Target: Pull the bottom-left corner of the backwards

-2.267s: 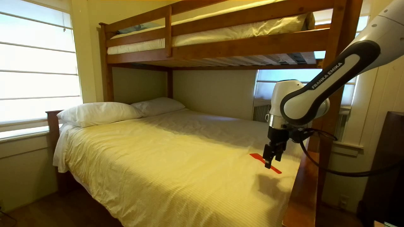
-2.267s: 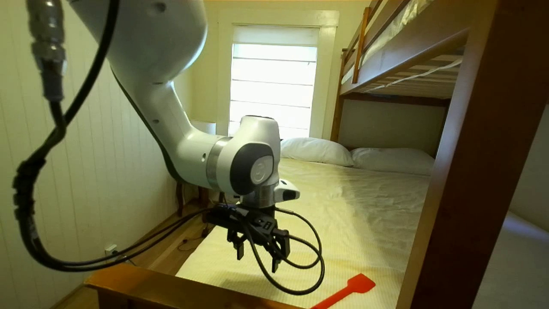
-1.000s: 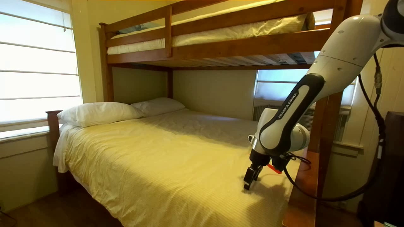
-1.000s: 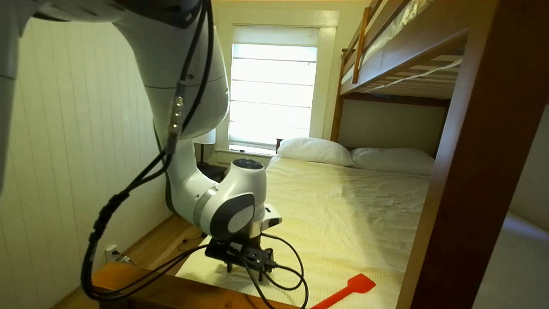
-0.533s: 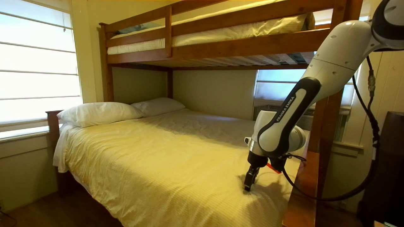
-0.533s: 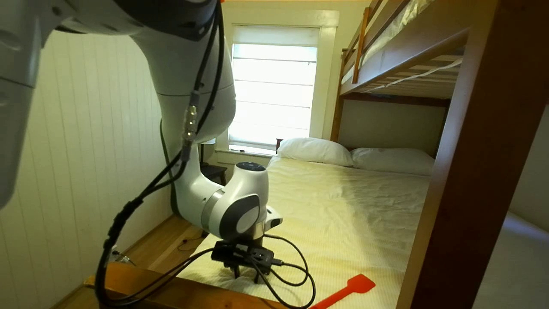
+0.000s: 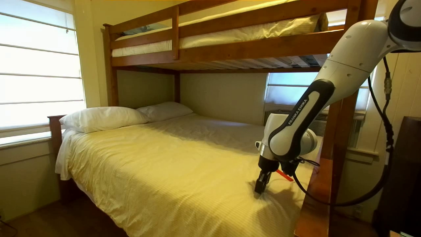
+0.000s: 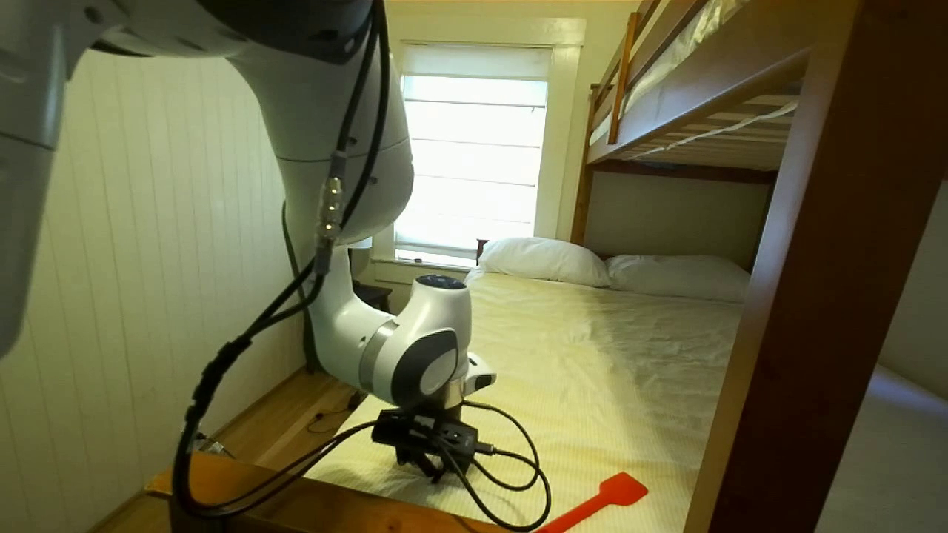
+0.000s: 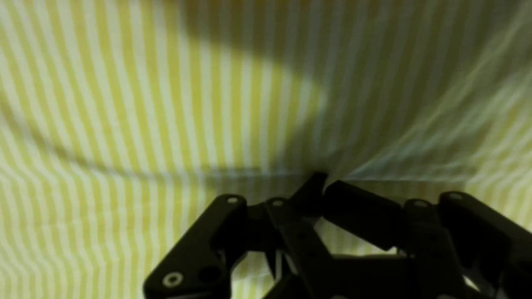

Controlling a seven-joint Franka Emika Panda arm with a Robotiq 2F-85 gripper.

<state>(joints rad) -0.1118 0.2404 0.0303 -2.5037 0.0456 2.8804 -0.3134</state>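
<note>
We see the fingers [image 9: 357, 209] pressed together at the tips, and by the creases that run in to them in the wrist view, we judge that they pinch a small fold of the cover [image 7: 164, 171]. We take the footboard [image 8: 318, 507] as our mark. The fingers point down near it, on the side toward the pillows [image 8: 544, 260]. Along it the order runs corner [image 8: 348, 463], fingers, spatula [image 8: 623, 488]; so the corner lies near the fingers, off toward one end of the footboard, and its very tip is not clear to us. Our hold, then, seems set in from the corner and not on it. If "backwards" means toward the pillows, we need to draw the fold straight away from the footboard, square to its long axis and low, since so thin a hold may slip out.
</note>
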